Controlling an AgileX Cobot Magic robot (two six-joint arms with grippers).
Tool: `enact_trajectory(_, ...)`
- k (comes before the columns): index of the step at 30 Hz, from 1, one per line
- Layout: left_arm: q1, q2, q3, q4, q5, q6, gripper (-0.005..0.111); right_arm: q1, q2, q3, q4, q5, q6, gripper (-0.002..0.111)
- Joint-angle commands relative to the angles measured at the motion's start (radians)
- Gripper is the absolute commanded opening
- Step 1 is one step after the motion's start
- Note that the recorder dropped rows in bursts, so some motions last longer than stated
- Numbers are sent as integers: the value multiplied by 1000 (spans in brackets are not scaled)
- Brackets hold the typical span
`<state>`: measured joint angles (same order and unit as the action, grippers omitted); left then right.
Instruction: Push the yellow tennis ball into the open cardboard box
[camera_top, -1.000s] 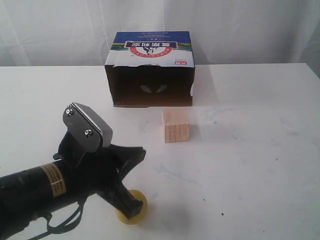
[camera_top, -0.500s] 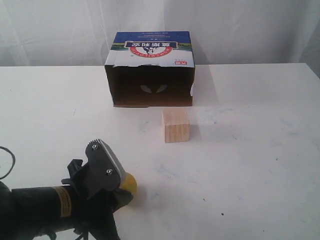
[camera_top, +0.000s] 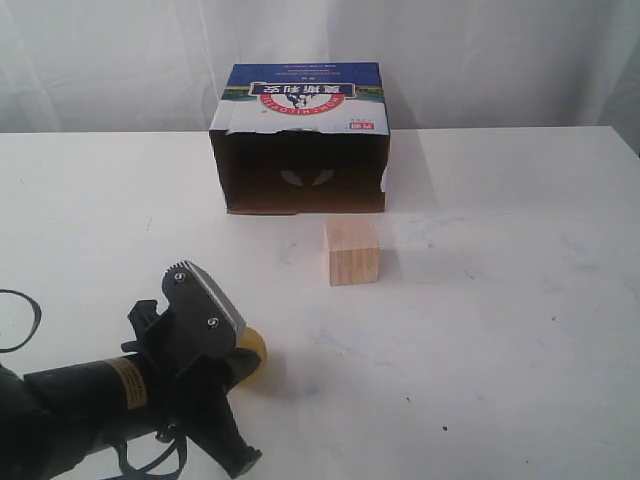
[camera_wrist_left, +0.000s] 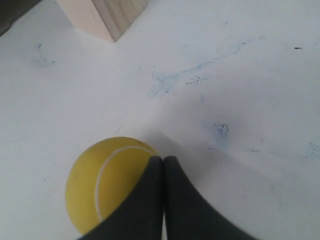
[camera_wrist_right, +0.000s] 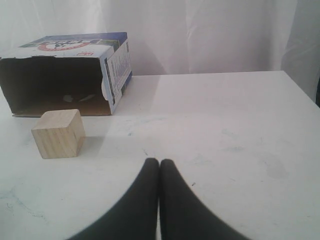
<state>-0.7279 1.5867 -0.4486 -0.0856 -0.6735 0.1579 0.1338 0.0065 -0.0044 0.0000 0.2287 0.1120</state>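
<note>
White table (camera_top: 500, 330) with faint bluish smudges, white curtain (camera_top: 480, 60) behind. At the far middle, the open cardboard box (camera_top: 300, 140): brown walls, blue printed top with a red-and-white logo, dark hollow front turned toward the near edge. Near in front of its right half, not touching it, a pale wooden cube (camera_top: 352, 252). Much nearer and more to the left, the yellow tennis ball (camera_top: 252, 348), resting on the table, well apart from the box and outside it, partly hidden behind the left arm in the exterior view. At the ball, the left gripper (camera_wrist_left: 163, 161), low over the table, both black fingers pressed together with nothing between them. Tips right at the ball's edge in the left wrist view; touching or just above, not clear. Right gripper (camera_wrist_right: 159, 162) also with fingers pressed flat together, empty, over bare table, pointed to the right of the box and the cube.
</note>
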Motion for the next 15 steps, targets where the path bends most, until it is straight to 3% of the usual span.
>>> enact_trajectory(1, 7, 2, 7, -27, -26, 3, 0, 4, -7, 4, 0, -8, -2, 0)
enact_trajectory(5, 7, -16, 7, -137, -208, 71, 0, 4, -7, 4, 0, -8, -2, 0)
enact_trajectory(7, 7, -64, 7, -353, -300, 167, 0, 4, -7, 4, 0, -10, -2, 0)
enact_trajectory(8, 7, -106, 7, -562, -291, 245, 0, 4, -7, 4, 0, -10, -2, 0)
enact_trajectory(9, 7, -122, 7, -667, -256, 272, 0, 4, -7, 4, 0, -10, -2, 0)
enact_trajectory(10, 7, -149, 19, -735, -126, 308, 0, 4, -7, 4, 0, -10, -2, 0)
enact_trajectory(12, 7, -154, 42, -600, -35, 283, 0, 4, -7, 4, 0, -10, -2, 0)
enact_trajectory(13, 7, -154, 60, -442, -1, 221, 0, 4, -7, 4, 0, -10, -2, 0)
enact_trajectory(15, 7, -154, 81, -279, -6, 88, 0, 4, -7, 4, 0, -10, -2, 0)
